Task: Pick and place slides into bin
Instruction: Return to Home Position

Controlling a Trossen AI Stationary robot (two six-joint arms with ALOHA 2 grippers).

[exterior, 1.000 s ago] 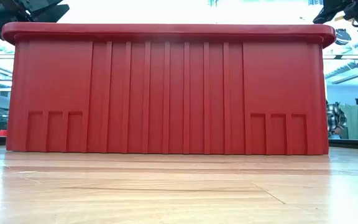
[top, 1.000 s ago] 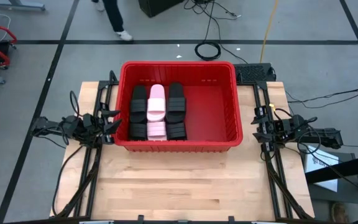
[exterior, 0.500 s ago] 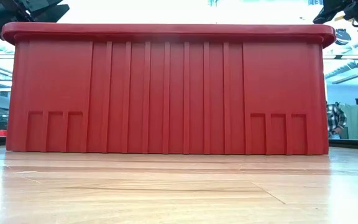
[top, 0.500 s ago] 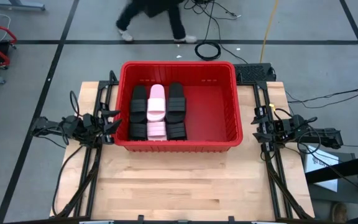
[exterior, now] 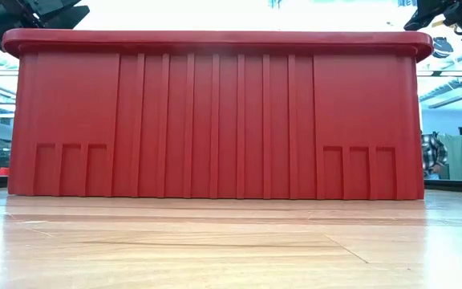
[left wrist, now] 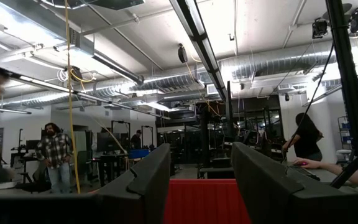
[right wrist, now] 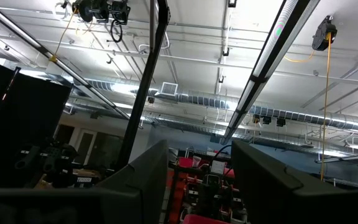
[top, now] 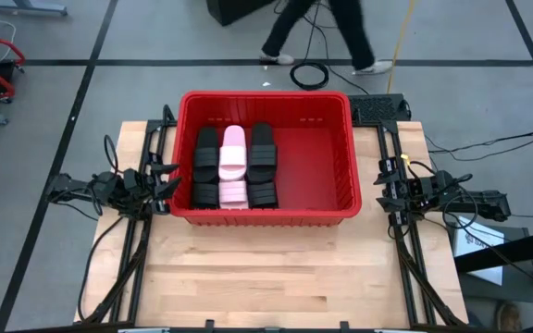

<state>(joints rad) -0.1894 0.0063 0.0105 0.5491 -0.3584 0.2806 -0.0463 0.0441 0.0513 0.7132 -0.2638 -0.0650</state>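
The bin (exterior: 215,112) stands on the wooden table (exterior: 215,249), ribbed wall facing the camera; a person (exterior: 433,156) shows far behind, right.

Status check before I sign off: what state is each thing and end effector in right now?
slides: all lying inside the bin, in its left half
bin: upright on the table, right half bare
left end effector: open, empty, outside the bin's left wall
right end effector: open, empty, outside the bin's right wall
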